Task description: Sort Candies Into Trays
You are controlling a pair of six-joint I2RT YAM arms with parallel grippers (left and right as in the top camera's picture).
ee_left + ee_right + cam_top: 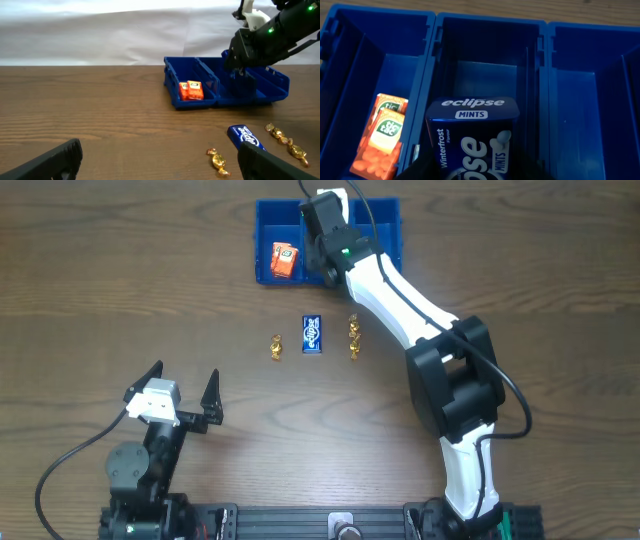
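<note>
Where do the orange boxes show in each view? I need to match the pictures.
Top view: orange boxes in the left compartment of the tray.
Left wrist view: orange boxes in the same end compartment, behind the tray's near wall.
Right wrist view: orange boxes in the compartment next to the one under the tin.
Shared landmark: the blue tray's divider beside the boxes.
</note>
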